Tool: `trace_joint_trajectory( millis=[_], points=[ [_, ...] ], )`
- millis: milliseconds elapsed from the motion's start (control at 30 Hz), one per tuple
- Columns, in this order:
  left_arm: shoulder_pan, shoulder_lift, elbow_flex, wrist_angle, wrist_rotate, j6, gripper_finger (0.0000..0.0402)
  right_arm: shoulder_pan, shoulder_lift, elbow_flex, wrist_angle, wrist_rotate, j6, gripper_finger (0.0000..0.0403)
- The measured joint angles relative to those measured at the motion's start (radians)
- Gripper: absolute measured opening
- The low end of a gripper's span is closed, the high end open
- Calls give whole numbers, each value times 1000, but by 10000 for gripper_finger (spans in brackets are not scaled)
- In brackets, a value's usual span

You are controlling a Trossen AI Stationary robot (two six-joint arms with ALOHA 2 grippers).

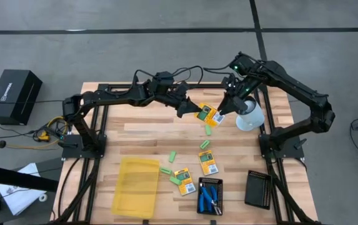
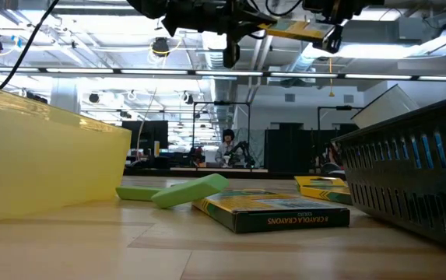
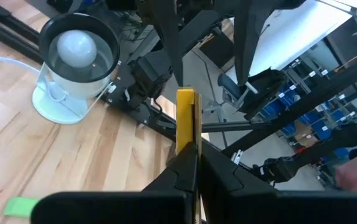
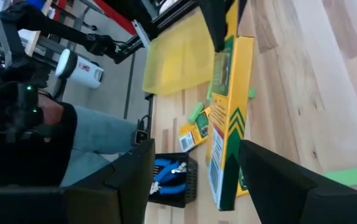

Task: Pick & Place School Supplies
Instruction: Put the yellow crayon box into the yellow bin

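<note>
Left gripper (image 1: 191, 110) clamped on crayon pack (image 1: 208, 115) above table's middle; right gripper (image 1: 227, 107) sat wide at pack's other end. Two more packs (image 1: 208, 162) lay near yellow tray (image 1: 135, 186) (green blocks (image 1: 172, 156) scattered between).

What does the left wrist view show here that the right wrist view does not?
Left wrist view only: the white lamp-like cup standing on the table, and the left tool shut edge-on on the crayon pack.

Right wrist view only: the yellow tray, the black tray with blue-handled tools, a loose pack, and the right tool open around the held pack.

Both: that held crayon pack, wooden table, and a green block.
</note>
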Motion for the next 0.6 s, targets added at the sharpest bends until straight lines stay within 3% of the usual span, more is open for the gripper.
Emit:
trace_joint_trajectory(
  millis=[600],
  points=[
    [-8, -32, 2, 60, 1, -7, 0, -15, 0, -1, 77, 70, 68, 224]
  ],
)
